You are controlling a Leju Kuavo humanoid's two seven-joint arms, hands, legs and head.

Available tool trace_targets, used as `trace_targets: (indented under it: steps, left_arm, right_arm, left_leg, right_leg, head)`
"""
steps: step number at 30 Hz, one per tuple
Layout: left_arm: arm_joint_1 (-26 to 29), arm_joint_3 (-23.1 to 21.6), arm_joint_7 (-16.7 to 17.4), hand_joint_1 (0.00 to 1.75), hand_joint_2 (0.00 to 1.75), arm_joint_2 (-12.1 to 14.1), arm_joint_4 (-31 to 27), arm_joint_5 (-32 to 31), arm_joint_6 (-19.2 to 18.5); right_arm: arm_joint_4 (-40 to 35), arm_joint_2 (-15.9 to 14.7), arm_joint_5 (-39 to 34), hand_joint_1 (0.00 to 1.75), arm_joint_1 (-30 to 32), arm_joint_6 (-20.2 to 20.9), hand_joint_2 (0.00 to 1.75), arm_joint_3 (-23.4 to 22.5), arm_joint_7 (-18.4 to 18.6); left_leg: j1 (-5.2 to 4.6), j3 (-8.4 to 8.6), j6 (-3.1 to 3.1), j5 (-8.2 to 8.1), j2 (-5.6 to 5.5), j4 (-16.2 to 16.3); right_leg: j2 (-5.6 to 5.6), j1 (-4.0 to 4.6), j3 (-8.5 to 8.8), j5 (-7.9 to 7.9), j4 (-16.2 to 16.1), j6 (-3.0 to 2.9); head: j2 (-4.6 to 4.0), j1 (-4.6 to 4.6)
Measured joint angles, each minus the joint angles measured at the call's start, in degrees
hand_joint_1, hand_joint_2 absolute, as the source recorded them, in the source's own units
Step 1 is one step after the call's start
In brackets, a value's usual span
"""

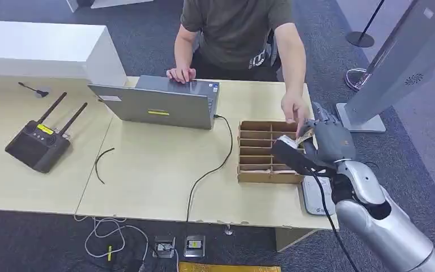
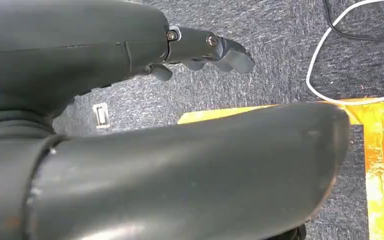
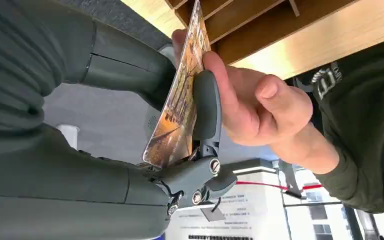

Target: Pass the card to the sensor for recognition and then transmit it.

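At the table's right edge, over the divided box [image 1: 263, 153], the right hand [image 1: 325, 139] pinches the card [image 3: 180, 107] upright between thumb and finger while a person's hand [image 3: 252, 107] also grips it, apparently for handover; the left hand [image 2: 200, 50] hangs slack, holding nothing.

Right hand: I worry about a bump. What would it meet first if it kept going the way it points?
Probably the person's hand, already at the card that the right hand pinches.
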Motion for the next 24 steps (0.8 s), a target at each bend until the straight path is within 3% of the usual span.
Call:
trace_targets:
  steps: [2,4,5,6,17,24]
  left_arm:
    - [0.0,0.0,0.0,0.00,0.00,0.0,0.0,-0.3,0.0]
    - [-0.1,0.0,0.0,0.00,0.00,0.0,0.0,-0.5,0.0]
    - [-0.2,0.0,0.0,0.00,0.00,0.0,0.0,-0.6,0.0]
    - [-0.2,0.0,0.0,0.00,0.00,0.0,0.0,-0.7,0.0]
    - [-0.4,0.0,0.5,0.00,0.00,0.0,0.0,-1.6,0.0]
    - [-0.2,0.1,0.5,0.00,0.00,0.0,0.0,-1.6,0.1]
  right_arm:
    - [0.0,0.0,0.5,1.75,0.1,0.2,1.75,0.0,0.0]
    - [0.0,0.0,1.0,0.42,0.1,0.2,1.75,0.0,0.3]
    - [0.0,0.0,1.3,0.10,0.1,0.2,1.75,0.0,0.4]
    - [0.0,0.0,1.4,0.00,0.1,0.0,0.00,0.0,0.5]
    - [0.0,0.0,5.6,0.00,0.5,-1.1,0.00,-0.2,3.0]
    - [0.0,-0.5,4.0,0.00,1.6,-0.7,0.00,-0.7,4.1]
  left_leg:
    - [0.00,0.00,0.00,0.00,0.00,0.0]
    - [0.00,0.00,0.00,0.00,-0.01,0.0]
    - [0.00,-0.01,0.00,0.00,-0.01,0.0]
    - [0.00,0.00,0.00,0.00,-0.01,0.0]
    - [0.00,0.01,-0.01,0.00,0.00,0.0]
    - [0.00,0.01,-0.01,0.01,0.00,0.0]
  right_leg:
    - [0.00,0.00,0.00,0.00,0.0,0.00]
    - [-0.01,0.00,0.00,0.00,0.0,0.00]
    - [-0.01,0.00,0.00,0.00,0.0,0.00]
    - [-0.01,0.00,0.00,0.00,0.0,0.00]
    - [0.00,0.00,0.00,0.00,0.0,0.00]
    - [0.00,0.00,0.00,0.00,0.0,0.00]
  head:
    - [0.00,0.00]
    - [0.00,-0.02]
    - [0.00,0.00]
    - [0.00,-0.02]
    - [0.00,0.00]
    - [0.00,0.00]
